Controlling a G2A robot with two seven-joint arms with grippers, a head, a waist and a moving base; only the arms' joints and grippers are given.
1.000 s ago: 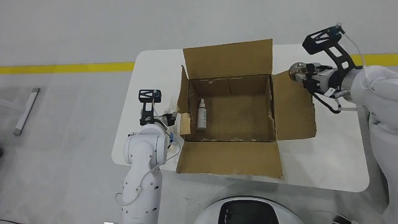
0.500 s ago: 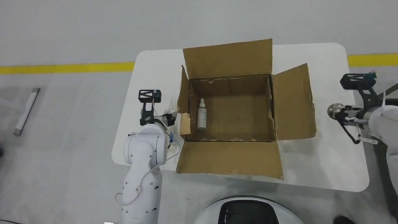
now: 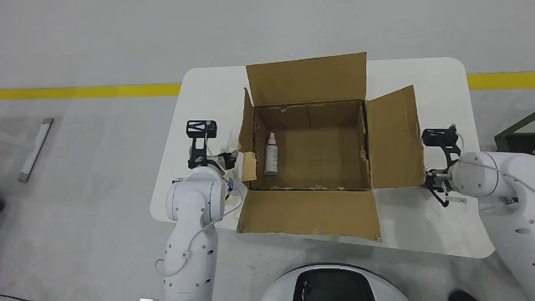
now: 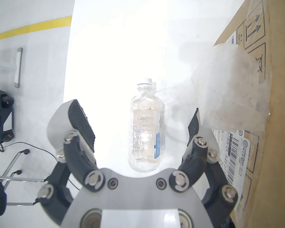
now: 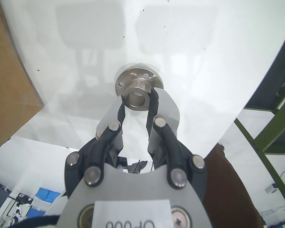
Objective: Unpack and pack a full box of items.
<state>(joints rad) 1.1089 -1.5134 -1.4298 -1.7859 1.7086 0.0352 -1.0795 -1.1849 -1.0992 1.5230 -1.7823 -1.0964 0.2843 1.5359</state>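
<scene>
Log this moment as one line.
left pincer: open, facing clear bottle on table | right pincer: shut on metal flange beside box | box: open, spray bottle inside

The right hand, gripping the metal flange, came down from the box's far corner to the tabletop

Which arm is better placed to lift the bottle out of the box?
Left. The left gripper is open beside the box wall nearest that bottle; the right gripper is shut on a metal flange at the far side.
</scene>
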